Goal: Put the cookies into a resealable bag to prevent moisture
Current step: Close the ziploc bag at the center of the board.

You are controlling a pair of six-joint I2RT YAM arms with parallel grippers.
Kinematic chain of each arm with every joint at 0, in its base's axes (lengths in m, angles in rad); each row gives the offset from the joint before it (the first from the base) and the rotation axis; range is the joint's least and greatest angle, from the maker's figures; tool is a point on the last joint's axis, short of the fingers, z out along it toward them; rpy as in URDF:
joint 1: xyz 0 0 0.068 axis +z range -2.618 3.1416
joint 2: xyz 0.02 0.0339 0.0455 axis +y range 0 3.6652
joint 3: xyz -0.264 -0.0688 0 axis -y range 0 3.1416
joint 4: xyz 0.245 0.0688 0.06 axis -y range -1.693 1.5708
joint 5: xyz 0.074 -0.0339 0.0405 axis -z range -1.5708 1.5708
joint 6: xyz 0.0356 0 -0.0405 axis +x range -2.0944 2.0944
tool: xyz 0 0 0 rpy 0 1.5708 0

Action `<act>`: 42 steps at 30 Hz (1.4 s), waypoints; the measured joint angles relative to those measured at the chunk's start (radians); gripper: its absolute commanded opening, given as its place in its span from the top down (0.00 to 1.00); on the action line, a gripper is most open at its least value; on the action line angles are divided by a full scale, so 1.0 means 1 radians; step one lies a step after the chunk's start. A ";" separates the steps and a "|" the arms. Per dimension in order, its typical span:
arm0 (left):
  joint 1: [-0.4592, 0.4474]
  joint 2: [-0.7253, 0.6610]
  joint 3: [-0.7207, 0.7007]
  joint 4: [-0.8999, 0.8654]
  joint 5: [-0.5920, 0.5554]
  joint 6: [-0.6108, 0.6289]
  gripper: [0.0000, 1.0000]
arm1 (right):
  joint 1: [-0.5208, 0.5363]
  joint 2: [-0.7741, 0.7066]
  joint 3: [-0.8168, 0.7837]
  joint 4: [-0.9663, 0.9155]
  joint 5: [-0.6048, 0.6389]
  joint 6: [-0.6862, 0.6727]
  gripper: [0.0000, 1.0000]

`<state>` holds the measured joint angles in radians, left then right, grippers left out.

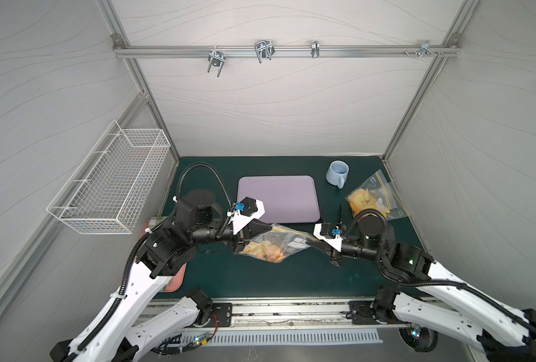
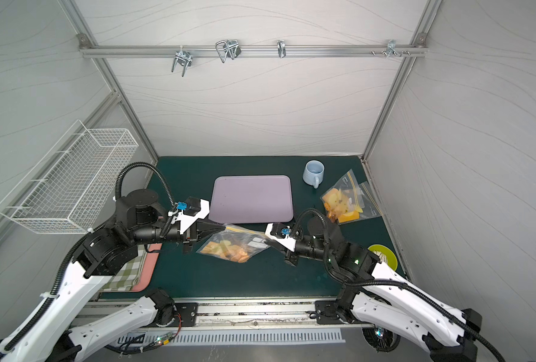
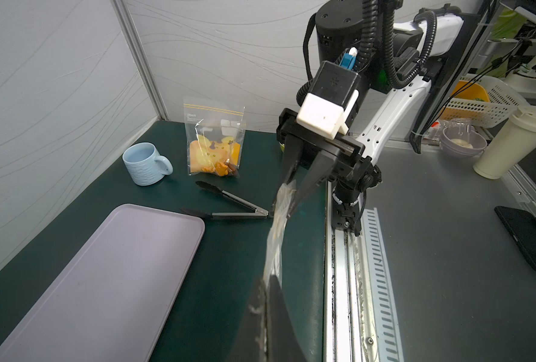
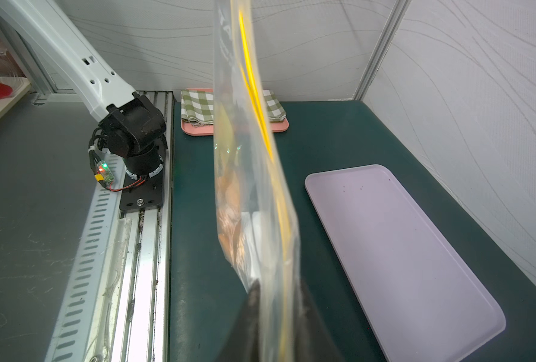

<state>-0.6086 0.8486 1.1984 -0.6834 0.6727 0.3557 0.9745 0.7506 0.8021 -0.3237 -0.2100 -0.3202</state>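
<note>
The left hand (image 1: 268, 228) is clenched on one end of the bag (image 1: 287, 239). The bag stretches from its tips across to the right hand (image 3: 288, 200) and hangs clear of the desk (image 1: 260, 275). The right hand's fingers (image 3: 288, 163) straddle the bag's other end, with the film running between them. Whether they pinch it or only flank it I cannot tell. The cookies (image 1: 266, 249) sit heaped inside the bag, orange-golden through the clear film, sagging at the low side nearer the left hand. Yellow stripes (image 4: 254, 94) run along the bag's edge from one hand toward the other. Just beyond both hands a lilac tray (image 1: 279, 200) lies flat on the desk with a few dark specks on it. Tongs (image 3: 232, 203) lie on the desk just past the right hand. Farther out from that hand a second bag (image 1: 373, 197) holds yellow printed shapes and a few small orange and dark pieces. A pale blue mug (image 1: 337, 174) stands upright beside it.
</note>
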 measured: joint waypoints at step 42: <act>0.000 0.024 0.000 -0.017 0.061 0.004 1.00 | -0.005 0.034 0.018 0.043 -0.109 0.031 1.00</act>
<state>-0.6086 0.8722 1.1984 -0.7002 0.7341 0.3595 0.9699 0.7849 0.8200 -0.2802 -0.3191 -0.2893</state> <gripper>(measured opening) 0.057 0.196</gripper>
